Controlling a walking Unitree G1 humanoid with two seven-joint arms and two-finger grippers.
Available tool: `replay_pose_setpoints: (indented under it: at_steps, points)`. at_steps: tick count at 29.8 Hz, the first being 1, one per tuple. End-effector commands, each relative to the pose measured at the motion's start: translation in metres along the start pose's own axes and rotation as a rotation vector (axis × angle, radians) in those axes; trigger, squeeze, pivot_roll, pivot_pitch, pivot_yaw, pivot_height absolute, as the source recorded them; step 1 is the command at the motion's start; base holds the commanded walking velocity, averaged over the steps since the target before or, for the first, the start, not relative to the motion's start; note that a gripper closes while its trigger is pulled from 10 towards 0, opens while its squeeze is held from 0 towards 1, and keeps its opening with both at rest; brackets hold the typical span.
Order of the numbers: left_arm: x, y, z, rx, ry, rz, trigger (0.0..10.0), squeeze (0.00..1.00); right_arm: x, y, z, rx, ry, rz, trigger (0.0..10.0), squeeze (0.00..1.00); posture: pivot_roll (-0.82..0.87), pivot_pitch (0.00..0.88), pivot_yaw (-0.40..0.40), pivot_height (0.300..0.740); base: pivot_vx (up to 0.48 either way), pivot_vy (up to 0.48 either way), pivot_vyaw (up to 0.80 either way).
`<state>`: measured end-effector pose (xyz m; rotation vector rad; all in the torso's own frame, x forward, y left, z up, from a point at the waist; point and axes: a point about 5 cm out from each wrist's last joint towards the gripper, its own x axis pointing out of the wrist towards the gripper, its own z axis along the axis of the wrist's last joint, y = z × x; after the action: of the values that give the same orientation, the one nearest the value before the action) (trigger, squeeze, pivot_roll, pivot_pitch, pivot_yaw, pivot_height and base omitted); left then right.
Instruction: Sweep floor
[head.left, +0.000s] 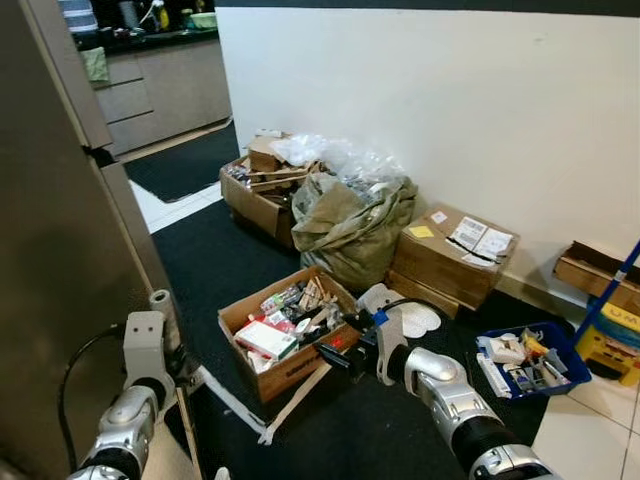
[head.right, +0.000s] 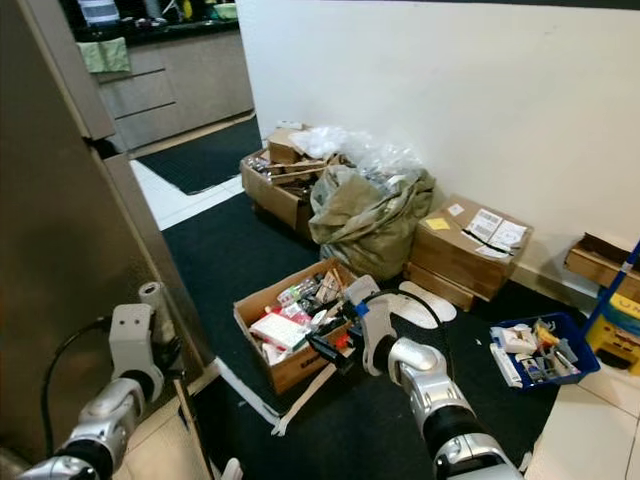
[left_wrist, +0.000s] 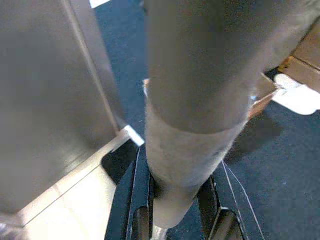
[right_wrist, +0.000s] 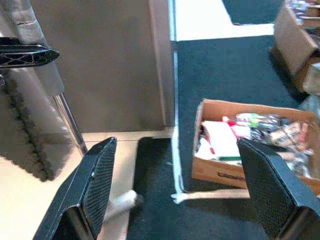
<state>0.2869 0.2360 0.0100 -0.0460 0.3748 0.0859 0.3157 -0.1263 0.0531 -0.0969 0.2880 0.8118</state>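
Note:
A grey padded broom handle stands upright by the steel cabinet, its top end just above my left wrist. My left gripper is shut around it, one black finger on each side. Below the grip the thin pole runs down to the pale floor. My right gripper hovers open over the dark carpet, beside the near corner of an open cardboard box; its two fingers are spread wide with nothing between them.
A tall steel cabinet stands close on the left. The cardboard box holds several small items. Behind it stand a stuffed sack, more boxes along the white wall, a blue basket and a blue pole.

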Motion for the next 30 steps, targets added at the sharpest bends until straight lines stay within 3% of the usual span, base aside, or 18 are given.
replay_pose_setpoints:
  at_steps: [1,7,15,19,22,24,26,30]
  points:
    - [0.000,0.003,0.001,0.002,-0.011,0.015,10.0,0.00,0.001,0.003,0.002,-0.009,-0.016,0.015,10.0,0.00,-0.04,0.000,0.010,0.740,0.000,0.000,0.66]
    - [-0.002,0.003,-0.002,0.008,-0.003,0.026,10.0,0.00,0.001,0.004,0.001,-0.011,-0.011,0.023,10.0,0.00,-0.04,0.000,0.011,0.740,0.000,0.000,0.66]
    - [-0.008,-0.001,-0.021,0.021,0.075,0.017,10.0,0.00,-0.005,-0.001,-0.018,0.040,0.051,-0.075,10.0,0.00,-0.03,0.000,0.005,0.740,0.000,0.000,0.65]
    - [-0.019,0.000,-0.046,0.016,0.177,0.030,10.0,0.00,-0.034,-0.013,-0.063,0.235,0.160,-0.323,10.0,0.00,-0.02,0.000,-0.006,0.740,0.000,0.000,0.65]
    - [-0.020,0.000,-0.049,0.023,0.194,0.033,10.0,0.00,-0.041,-0.014,-0.071,0.268,0.182,-0.364,10.0,0.00,-0.02,0.000,-0.006,0.740,0.000,0.000,0.64]
    - [-0.024,0.001,-0.056,0.040,0.223,0.037,10.0,0.00,-0.061,-0.016,-0.093,0.385,0.207,-0.472,10.0,0.00,-0.02,0.000,-0.006,0.740,0.000,0.000,0.65]
    - [-0.024,0.001,-0.056,0.040,0.223,0.037,10.0,0.00,-0.061,-0.016,-0.093,0.385,0.207,-0.472,10.0,0.00,-0.02,0.000,-0.006,0.740,0.000,0.000,0.65]
    - [-0.026,0.003,-0.058,0.047,0.227,0.040,10.0,0.00,-0.078,-0.016,-0.108,0.459,0.220,-0.552,10.0,0.00,-0.02,0.000,0.001,0.740,0.000,0.000,0.65]
